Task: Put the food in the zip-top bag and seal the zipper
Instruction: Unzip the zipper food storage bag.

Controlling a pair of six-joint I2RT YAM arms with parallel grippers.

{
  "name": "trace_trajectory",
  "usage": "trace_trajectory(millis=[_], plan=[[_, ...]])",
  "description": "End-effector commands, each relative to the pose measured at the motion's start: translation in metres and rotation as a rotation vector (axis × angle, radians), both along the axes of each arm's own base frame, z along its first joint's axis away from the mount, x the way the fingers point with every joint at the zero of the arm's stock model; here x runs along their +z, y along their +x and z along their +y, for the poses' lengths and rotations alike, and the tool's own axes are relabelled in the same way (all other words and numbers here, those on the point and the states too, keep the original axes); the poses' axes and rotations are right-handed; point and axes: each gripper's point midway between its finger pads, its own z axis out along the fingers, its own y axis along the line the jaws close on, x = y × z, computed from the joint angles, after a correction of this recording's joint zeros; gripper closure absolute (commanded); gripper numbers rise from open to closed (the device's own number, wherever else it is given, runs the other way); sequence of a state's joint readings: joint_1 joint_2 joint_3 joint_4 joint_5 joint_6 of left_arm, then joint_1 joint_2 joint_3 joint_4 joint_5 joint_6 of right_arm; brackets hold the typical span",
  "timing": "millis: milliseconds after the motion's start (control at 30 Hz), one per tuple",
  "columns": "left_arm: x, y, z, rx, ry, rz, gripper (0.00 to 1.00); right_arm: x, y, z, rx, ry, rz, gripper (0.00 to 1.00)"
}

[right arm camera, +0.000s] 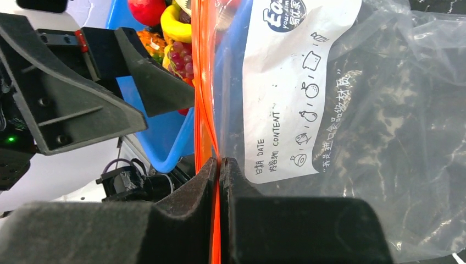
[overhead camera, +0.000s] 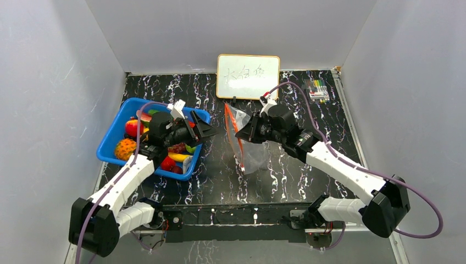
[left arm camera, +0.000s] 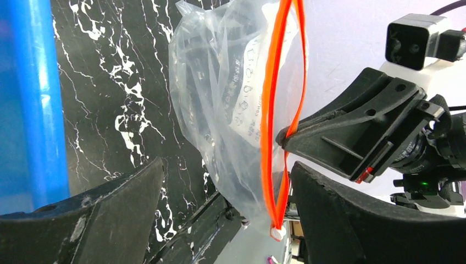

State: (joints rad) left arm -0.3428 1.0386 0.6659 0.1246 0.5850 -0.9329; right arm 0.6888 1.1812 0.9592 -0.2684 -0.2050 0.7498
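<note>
Two arms share this: our right gripper [right arm camera: 220, 165] pinches the zipper [right arm camera: 202, 82], holding the zip-top bag [overhead camera: 251, 153] upright mid-table. Our left gripper [overhead camera: 211, 130] gapes empty at the edge of the blue basket [overhead camera: 109, 140], where the food [overhead camera: 125, 148] lies. We should grasp one piece, then aim at the narrow mouth.

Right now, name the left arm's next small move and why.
Probably ease the left gripper forward to the free lip of the zipper: that gripper is open and empty, the right gripper is shut on the strip, and the food is not yet in the zip-top bag.
</note>
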Motion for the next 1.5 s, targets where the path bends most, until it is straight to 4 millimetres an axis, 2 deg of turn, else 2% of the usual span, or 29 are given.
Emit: trace_trajectory(millis=[0,167,267,367,467,533,633,800,900,967,1000,1067,1133,1267,1467], plan=[[0.024,0.005,-0.017,-0.064,-0.044,-0.063,0.16,0.042,0.015,0.019,-0.023,0.109,-0.088,1.00],[0.017,0.006,-0.027,-0.097,-0.031,-0.065,0.16,0.035,0.015,0.032,-0.001,0.096,-0.066,1.00],[0.009,0.009,-0.026,-0.084,0.000,-0.061,0.22,0.034,0.013,0.036,0.007,0.094,-0.060,1.00],[-0.002,0.013,-0.020,-0.047,0.053,-0.059,0.35,0.035,0.010,0.038,0.014,0.090,-0.055,1.00],[-0.011,0.017,-0.011,0.008,0.105,-0.056,0.57,0.033,0.007,0.035,0.006,0.074,-0.047,1.00],[-0.010,0.018,-0.007,0.026,0.112,-0.071,0.67,0.031,0.006,0.033,-0.001,0.055,-0.028,1.00],[-0.005,0.017,-0.008,0.020,0.095,-0.095,0.74,0.031,0.000,0.032,0.004,0.048,-0.008,1.00],[-0.004,0.018,-0.012,0.021,0.069,-0.079,0.79,0.026,-0.003,0.033,0.001,0.044,-0.004,1.00],[0.003,0.017,-0.014,0.013,0.039,-0.087,0.94,0.019,0.002,0.031,-0.023,0.012,0.004,1.00],[0.006,0.016,-0.014,0.012,0.036,-0.081,1.00,0.015,0.005,0.027,-0.056,-0.030,0.022,0.90],[0.007,0.015,-0.014,0.015,0.037,-0.076,1.00,0.014,0.006,0.024,-0.082,-0.063,0.031,0.79],[0.013,0.013,-0.014,0.016,0.022,-0.076,1.00,0.012,0.003,0.022,-0.124,-0.149,0.027,0.66],[0.021,0.010,-0.014,0.019,-0.007,-0.082,1.00,0.015,-0.001,0.023,-0.150,-0.214,0.005,0.58],[0.032,0.006,-0.015,0.025,-0.042,-0.086,1.00,0.022,-0.004,0.028,-0.184,-0.284,-0.038,0.54],[0.041,0.003,-0.014,0.021,-0.041,-0.092,1.00,0.018,0.013,0.027,-0.249,-0.409,-0.091,0.53]])
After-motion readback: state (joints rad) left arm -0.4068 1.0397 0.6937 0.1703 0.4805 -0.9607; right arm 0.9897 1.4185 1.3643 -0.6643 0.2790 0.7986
